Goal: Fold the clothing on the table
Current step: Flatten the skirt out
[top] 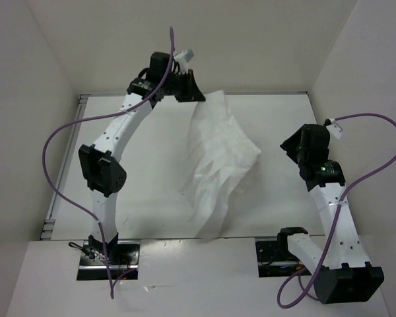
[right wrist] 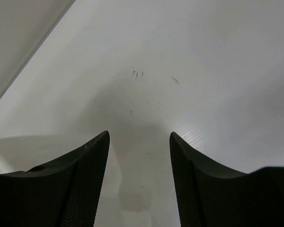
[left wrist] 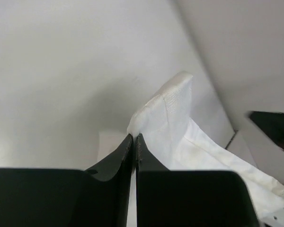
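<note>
Your left pincer [top: 198, 94] is clamped tight on one end of the white pleated thin-fabric garment [top: 218, 158]. In the left wrist view its two black fingers [left wrist: 146, 161] meet with no gap. The cloth is pinched at their tips, and a rounded, ribbed flap of the fabric [left wrist: 170, 109] stands just past them. The rest of the cloth trails off down the right side of that view.

From above, you see the garment as one long, crumpled strip held up in the air over the flat white counter [top: 152, 165]. Its long axis runs from the far side, where the left pincer holds it, toward the near edge between the two arm bases. The held end is narrow and sits near the back wall. The middle bulges out to the right in a pleated point, and the near end tapers down almost to the counter's front edge. The pleats run roughly along the length of the strip.

Your right pincer [top: 292, 148] has its fingers spread apart and grips nothing. It sits to the right of the garment's bulge, near it but apart from it. In the right wrist view only bare counter [right wrist: 180, 71] with a few tiny dark specks shows between the black fingers [right wrist: 85, 179].
</note>
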Robot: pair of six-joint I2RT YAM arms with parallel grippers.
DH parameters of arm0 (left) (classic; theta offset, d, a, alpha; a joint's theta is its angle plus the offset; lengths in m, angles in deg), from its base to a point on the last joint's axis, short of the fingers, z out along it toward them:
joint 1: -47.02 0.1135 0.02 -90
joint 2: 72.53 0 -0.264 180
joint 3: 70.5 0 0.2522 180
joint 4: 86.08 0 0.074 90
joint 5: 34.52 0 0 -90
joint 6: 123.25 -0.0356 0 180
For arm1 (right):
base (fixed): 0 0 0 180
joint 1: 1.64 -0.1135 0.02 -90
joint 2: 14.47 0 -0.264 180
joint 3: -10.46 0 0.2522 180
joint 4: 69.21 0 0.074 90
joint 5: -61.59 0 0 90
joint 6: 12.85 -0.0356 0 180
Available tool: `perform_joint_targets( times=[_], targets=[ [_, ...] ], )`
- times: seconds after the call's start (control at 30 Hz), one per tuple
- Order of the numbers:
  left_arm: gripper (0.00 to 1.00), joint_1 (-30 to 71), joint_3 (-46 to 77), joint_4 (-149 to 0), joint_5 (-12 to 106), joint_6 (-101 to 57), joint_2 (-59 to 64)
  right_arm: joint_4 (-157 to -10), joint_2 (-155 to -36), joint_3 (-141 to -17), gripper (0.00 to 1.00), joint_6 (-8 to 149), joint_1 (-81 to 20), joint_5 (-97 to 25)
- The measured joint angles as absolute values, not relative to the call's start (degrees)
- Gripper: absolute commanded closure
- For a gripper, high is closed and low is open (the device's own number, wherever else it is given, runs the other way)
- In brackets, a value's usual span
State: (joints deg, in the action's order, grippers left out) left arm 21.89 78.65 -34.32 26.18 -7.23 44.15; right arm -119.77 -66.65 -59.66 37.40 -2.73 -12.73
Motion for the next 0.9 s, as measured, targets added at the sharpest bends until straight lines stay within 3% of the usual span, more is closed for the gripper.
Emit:
perform_joint_targets(
  times=[0.07,0.13,0.2,0.3,0.43,0.67,0.9],
  targets=[
    [0.86,24.9,68.2,-39.7,28.6,-3.7,46.5,-119.8,-67.3,-59.7,0.41,37.4,-2.5,-12.8],
    [0.7,27.9,59.0,-45.0,29.7,0.9,51.7,-119.9,-68.0,-59.7,0.41,37.4,-2.2,-12.8],
    [0.61,30.6,51.9,-48.6,29.6,4.9,56.1,-120.1,-68.7,-59.9,0.41,37.7,-2.1,-13.0],
    [0.57,34.6,44.0,-51.5,27.4,10.5,60.0,-119.9,-69.7,-60.7,0.41,38.9,-2.0,-16.5],
    [0.56,36.1,43.9,-54.5,28.7,10.8,57.9,-118.2,-74.9,-61.4,0.45,40.6,-2.0,-25.1],
    [0.53,34.7,41.6,-57.8,28.5,10.1,55.0,-112.6,-92.4,-61.3,0.51,43.2,-5.0,-38.4],
    [0.53,34.6,36.3,-58.9,28.1,8.7,52.6,-110.5,-108.2,-69.4,0.52,45.9,-9.1,-42.6]
  ],
)
